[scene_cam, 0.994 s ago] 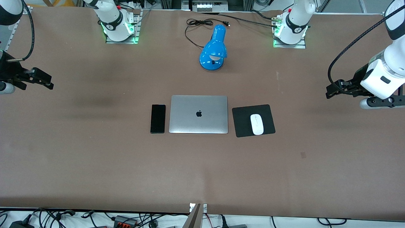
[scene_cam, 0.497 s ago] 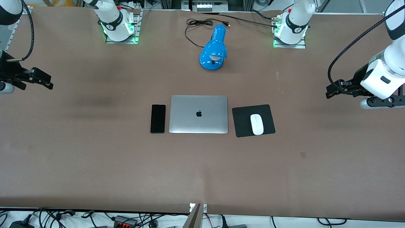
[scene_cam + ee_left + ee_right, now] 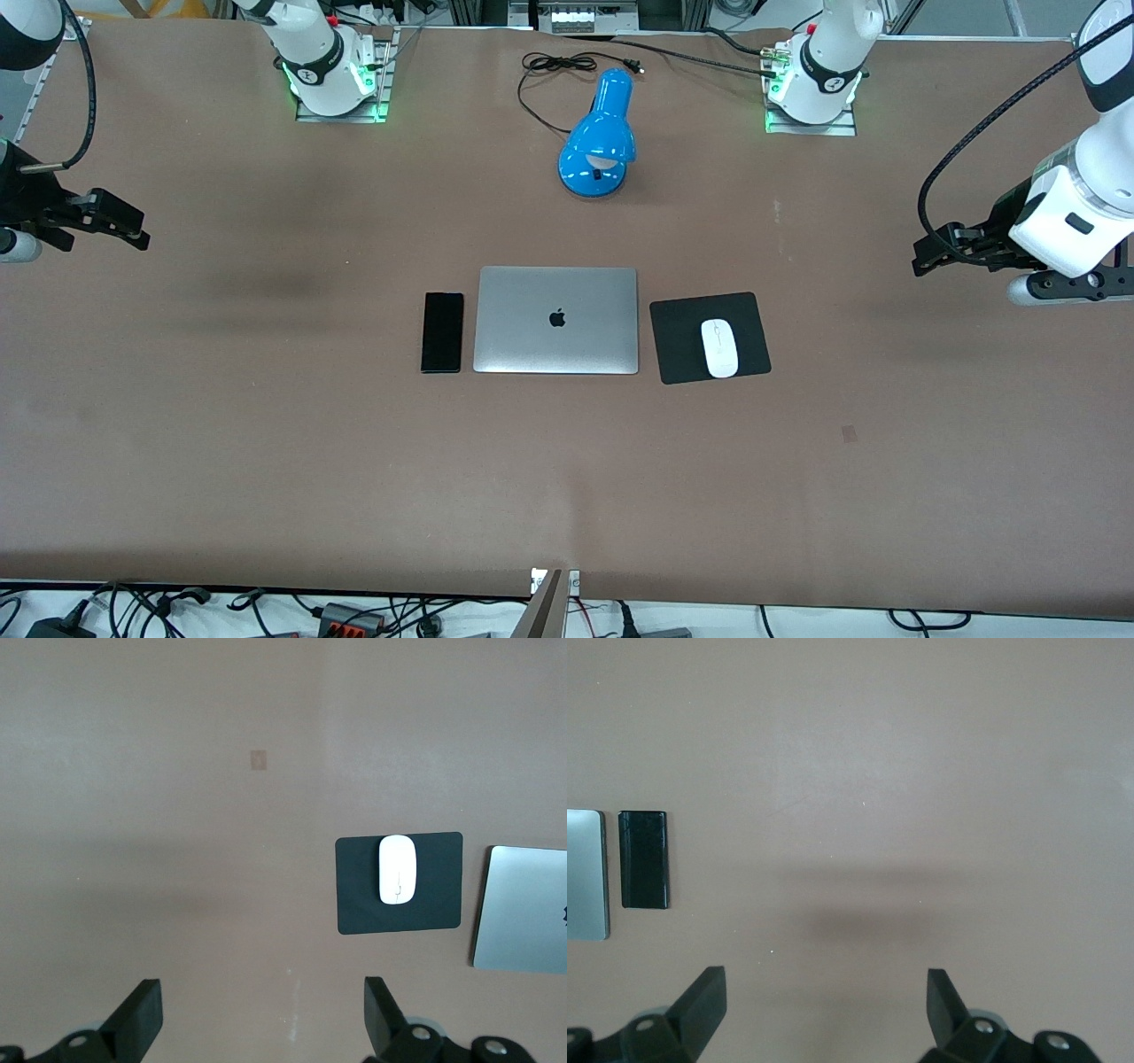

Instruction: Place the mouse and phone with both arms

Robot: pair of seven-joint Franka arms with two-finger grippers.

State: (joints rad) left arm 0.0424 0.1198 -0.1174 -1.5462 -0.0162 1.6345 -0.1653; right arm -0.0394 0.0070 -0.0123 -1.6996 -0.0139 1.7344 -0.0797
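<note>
A wide desk [image 3: 266, 425] covered in a matte brown sheet fills nearly the whole front view, with faint scuffs and a small darker square patch [image 3: 850, 433] toward the left arm's end. In the middle lies a closed silver laptop [image 3: 556, 320], its logo facing up. The phone [image 3: 442, 332] lies flat on the desk just beside the laptop, toward the right arm's end, its long edge parallel to the laptop's side with a narrow gap between them. Toward the left arm's end of the laptop sits a black mouse mat [image 3: 678, 337], slightly skewed, and the mouse [image 3: 719, 347] rests on it near its centre. Farther from the front camera than the laptop stands a blue desk lamp [image 3: 601, 142], its black cord [image 3: 549, 64] coiled near the desk's edge. The two arm bases glow green along that same edge, and past it are metal frames and equipment; along the nearer edge, cables and plugs lie below the desk. The right gripper [image 3: 102, 221] hangs over bare desk at the right arm's end, its fingers [image 3: 700, 999] spread wide apart with nothing between them. The left gripper [image 3: 943, 248] hangs over bare desk at the left arm's end, its fingers [image 3: 137, 1017] likewise wide apart and holding nothing.
</note>
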